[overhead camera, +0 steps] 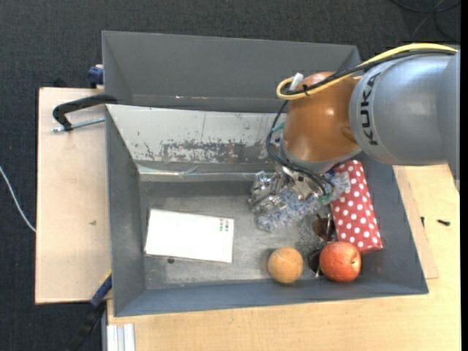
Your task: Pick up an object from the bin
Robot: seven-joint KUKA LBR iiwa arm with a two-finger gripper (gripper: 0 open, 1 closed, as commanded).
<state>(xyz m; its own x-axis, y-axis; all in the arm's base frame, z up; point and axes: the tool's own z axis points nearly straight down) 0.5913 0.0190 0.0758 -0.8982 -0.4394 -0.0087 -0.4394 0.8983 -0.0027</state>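
The claw [281, 189] sits low over a crumpled bluish-grey wad [287, 210] in the grey metal bin [123, 218]. Its spread cannot be told, and nothing looks lifted yet.

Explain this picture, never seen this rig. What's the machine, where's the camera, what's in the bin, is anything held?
It is one robot arm reaching in from the right, and its job is to pick one thing out of the grey metal bin. The single camera looks down from above, a little from the side. In the bin lie a white flat box, a tan round fruit, a red apple, a red white-dotted pouch and crumpled clear plastic. The gripper sits low over that plastic. I cannot tell whether it holds anything.
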